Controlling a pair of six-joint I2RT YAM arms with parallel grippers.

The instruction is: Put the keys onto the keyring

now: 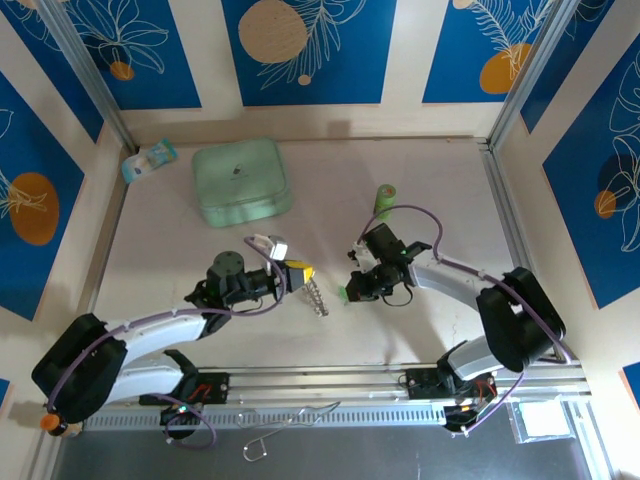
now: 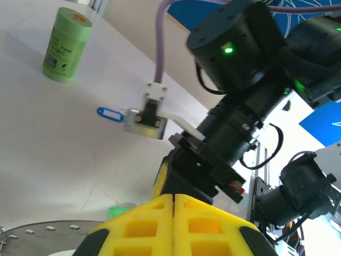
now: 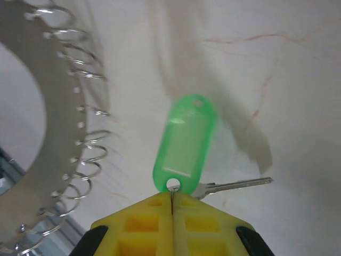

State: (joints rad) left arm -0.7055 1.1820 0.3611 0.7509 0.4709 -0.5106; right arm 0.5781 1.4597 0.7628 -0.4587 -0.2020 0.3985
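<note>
Green key (image 3: 184, 146) hangs pinched in the closed right gripper (image 3: 173, 205)

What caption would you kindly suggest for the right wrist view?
Right end effector shut on the green-tagged key, beside the coil-rimmed keyring.

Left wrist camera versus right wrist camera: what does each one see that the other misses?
Left wrist view: the blue key lying on the table, the upright green cylinder, and the right arm looming close. Right wrist view: the green key, pinched at its small ring by the shut right pincer, silver shaft pointing right. Both: yellow fingertips pressed together, the left pincer too, the white table, and the keyring, a sliver of it at the left view's bottom edge.
</note>
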